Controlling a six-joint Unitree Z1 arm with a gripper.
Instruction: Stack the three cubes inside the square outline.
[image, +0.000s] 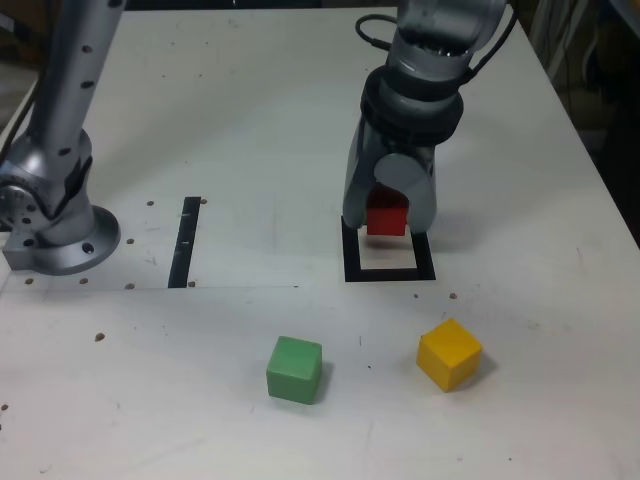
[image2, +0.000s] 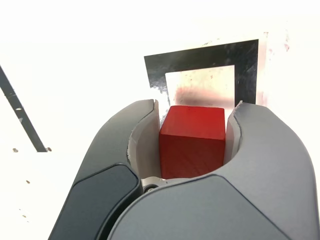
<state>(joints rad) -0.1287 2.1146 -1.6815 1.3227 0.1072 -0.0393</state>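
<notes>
Gripper (image: 388, 215) clamping red cube (image: 386, 219) above far edge of square outline (image: 389, 271); next, lower it into the white centre.

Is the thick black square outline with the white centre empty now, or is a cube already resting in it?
Empty. The black square outline shows only its bare white centre; the small red cube is clamped in the end effector.

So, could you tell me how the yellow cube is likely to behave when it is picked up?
The yellow cube looks rigid with flat faces, so it probably won't roll or tip. Its matte surface likely grips well. It matches the red cube in size, so it should fit the end effector too.
</notes>
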